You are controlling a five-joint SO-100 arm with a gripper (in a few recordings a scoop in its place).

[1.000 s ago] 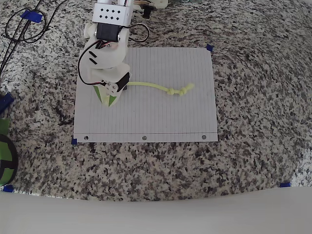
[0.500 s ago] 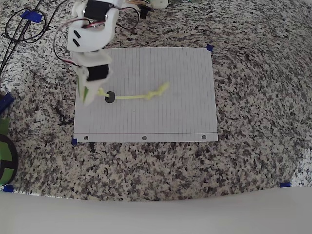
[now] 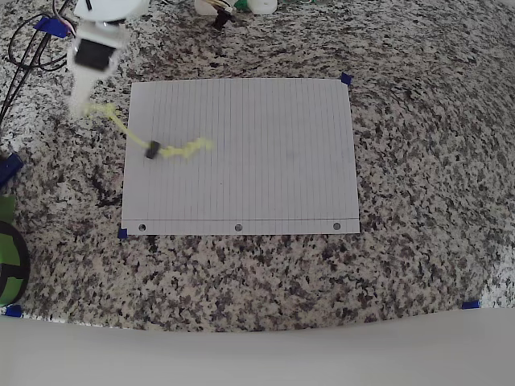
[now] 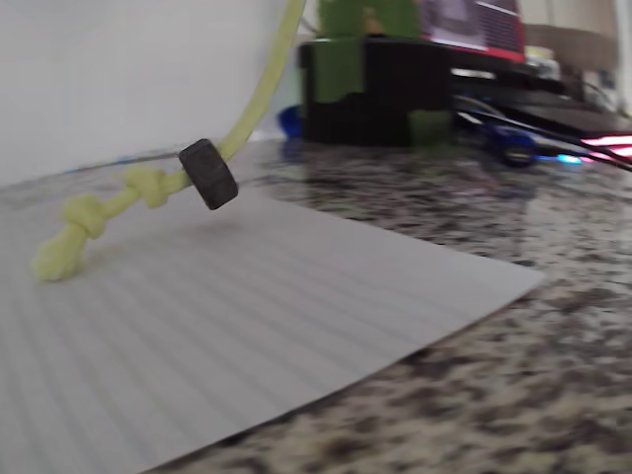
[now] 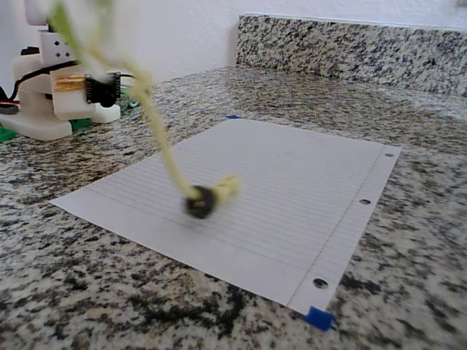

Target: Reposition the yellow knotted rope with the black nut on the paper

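The yellow knotted rope (image 3: 181, 149) is lifted at one end and slants down to the white lined paper (image 3: 273, 169). My gripper (image 3: 87, 104), blurred by motion, is shut on the rope's upper end, above the granite just left of the paper's upper left corner. The black nut (image 3: 151, 149) hangs on the cord low down, against the knots near the free end, over the paper's left part. In the wrist view the nut (image 4: 207, 174) sits just above the paper (image 4: 296, 306), with the knotted end (image 4: 84, 222) trailing on the sheet. In the fixed view the rope (image 5: 164, 146) and nut (image 5: 198, 204) are smeared.
The sheet lies on a speckled granite counter (image 3: 418, 201). Black cables (image 3: 32, 48) loop at the upper left, and a green-and-black object (image 3: 8, 257) sits at the left edge. Blue tape (image 3: 346, 79) marks the paper's corners. The arm's base (image 5: 51, 102) stands behind the paper.
My gripper has swung left and up, from over the paper's left part to beyond its left edge. It lifted the rope and dragged the nut and knotted end leftwards.
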